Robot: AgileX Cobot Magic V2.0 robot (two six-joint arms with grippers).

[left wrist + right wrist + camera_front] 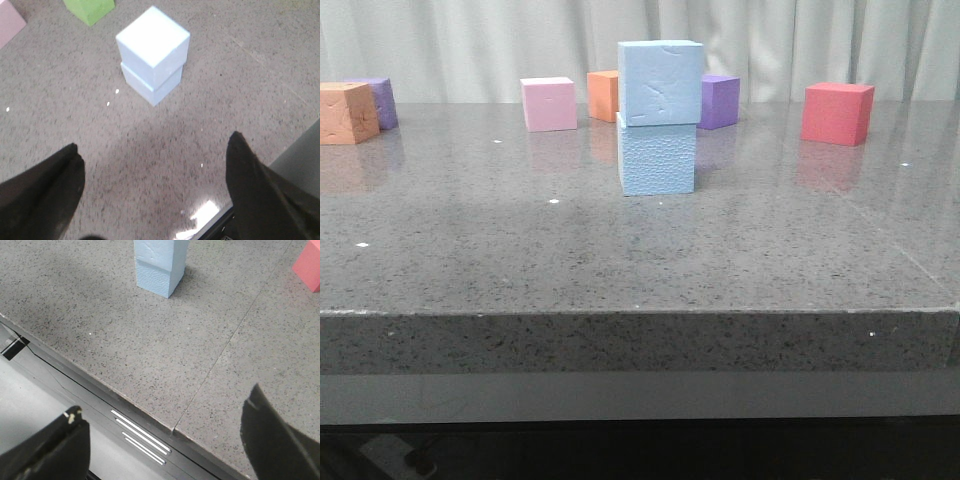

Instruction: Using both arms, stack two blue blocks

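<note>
Two light blue blocks stand stacked in the middle of the table: the upper block (660, 82) rests on the lower block (657, 155), slightly offset. The stack also shows in the left wrist view (153, 52) and in the right wrist view (160, 262). Neither gripper shows in the front view. My left gripper (155, 150) is open and empty, pulled back from the stack over bare tabletop. My right gripper (165, 412) is open and empty, over the table's front edge, well back from the stack.
Other cubes stand along the back: an orange one (345, 112) with a purple one (378, 100) at far left, pink (549, 104), orange (604, 95), purple (719, 101) and red (837, 113). A green cube (89, 9) shows in the left wrist view. The table's front edge (125, 405) lies under my right gripper.
</note>
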